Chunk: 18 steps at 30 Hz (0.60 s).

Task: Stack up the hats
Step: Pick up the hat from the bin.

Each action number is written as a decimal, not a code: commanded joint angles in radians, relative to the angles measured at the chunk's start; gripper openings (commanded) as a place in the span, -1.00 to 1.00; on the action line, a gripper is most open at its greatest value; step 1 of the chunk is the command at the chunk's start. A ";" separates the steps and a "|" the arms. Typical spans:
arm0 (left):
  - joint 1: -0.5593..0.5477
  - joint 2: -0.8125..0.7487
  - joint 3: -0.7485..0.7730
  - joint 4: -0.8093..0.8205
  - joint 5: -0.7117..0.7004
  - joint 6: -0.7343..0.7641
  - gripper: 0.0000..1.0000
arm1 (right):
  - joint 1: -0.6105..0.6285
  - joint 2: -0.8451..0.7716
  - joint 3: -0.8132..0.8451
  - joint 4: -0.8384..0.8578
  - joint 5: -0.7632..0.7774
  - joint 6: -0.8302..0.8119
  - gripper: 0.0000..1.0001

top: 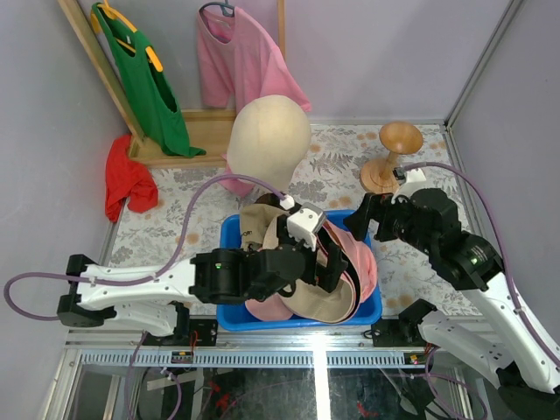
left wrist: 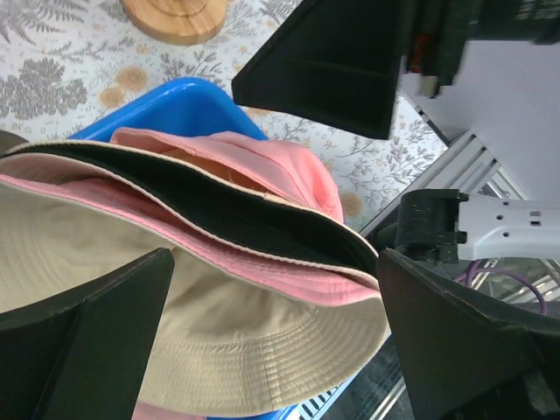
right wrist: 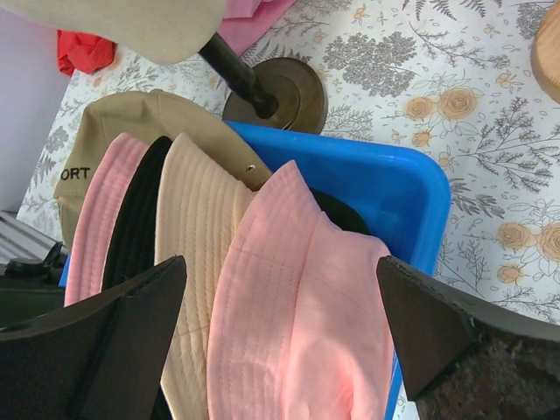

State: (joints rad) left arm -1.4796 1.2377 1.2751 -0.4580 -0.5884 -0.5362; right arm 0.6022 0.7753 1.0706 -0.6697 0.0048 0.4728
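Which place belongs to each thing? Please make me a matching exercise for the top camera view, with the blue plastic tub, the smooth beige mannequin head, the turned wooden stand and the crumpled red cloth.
Things:
1. blue plastic tub
2. smooth beige mannequin head
3. turned wooden stand
4. crumpled red cloth

Places in the top view:
A. at the left edge
B. at the back right
C. at the front centre
D. in the centre, just behind the tub

Right pairs: 1-C, 2-D, 3-B, 4-A.

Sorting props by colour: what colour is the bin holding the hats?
The bin is blue; right wrist view.
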 commanded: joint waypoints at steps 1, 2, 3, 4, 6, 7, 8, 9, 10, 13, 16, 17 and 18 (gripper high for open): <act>-0.005 0.044 0.001 0.058 -0.100 -0.125 1.00 | 0.005 -0.040 -0.006 -0.022 -0.071 0.004 0.90; -0.003 0.047 -0.003 0.056 -0.126 -0.151 1.00 | 0.005 -0.047 -0.005 -0.027 -0.077 0.004 0.87; -0.003 0.048 -0.009 0.053 -0.147 -0.181 1.00 | 0.005 -0.053 -0.005 -0.034 -0.084 0.003 0.84; -0.004 0.045 -0.017 0.051 -0.170 -0.209 1.00 | 0.005 -0.059 -0.006 -0.040 -0.090 0.003 0.81; -0.002 0.036 -0.032 0.046 -0.210 -0.259 0.97 | 0.005 -0.071 -0.011 -0.048 -0.107 0.004 0.72; -0.003 0.029 -0.041 0.047 -0.224 -0.279 0.95 | 0.005 -0.077 -0.014 -0.050 -0.113 0.004 0.69; -0.003 0.022 -0.050 0.050 -0.235 -0.293 0.92 | 0.005 -0.086 -0.017 -0.052 -0.118 0.006 0.66; -0.002 0.017 -0.057 0.055 -0.242 -0.304 0.89 | 0.005 -0.089 -0.019 -0.056 -0.124 0.007 0.63; -0.001 0.016 -0.063 0.059 -0.244 -0.311 0.87 | 0.006 -0.092 -0.021 -0.058 -0.130 0.008 0.60; 0.002 0.020 -0.069 0.070 -0.237 -0.325 0.83 | 0.005 -0.103 -0.024 -0.065 -0.147 0.010 0.54; 0.001 0.036 -0.068 0.074 -0.220 -0.338 0.71 | 0.005 -0.108 -0.023 -0.071 -0.160 0.013 0.48; 0.001 0.042 -0.069 0.076 -0.217 -0.343 0.69 | 0.005 -0.111 -0.021 -0.072 -0.167 0.015 0.46; 0.001 0.045 -0.072 0.078 -0.213 -0.350 0.67 | 0.005 -0.112 -0.021 -0.072 -0.173 0.017 0.44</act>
State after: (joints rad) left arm -1.4792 1.2732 1.2133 -0.4477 -0.7670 -0.8303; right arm 0.6022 0.6727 1.0458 -0.7296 -0.1123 0.4831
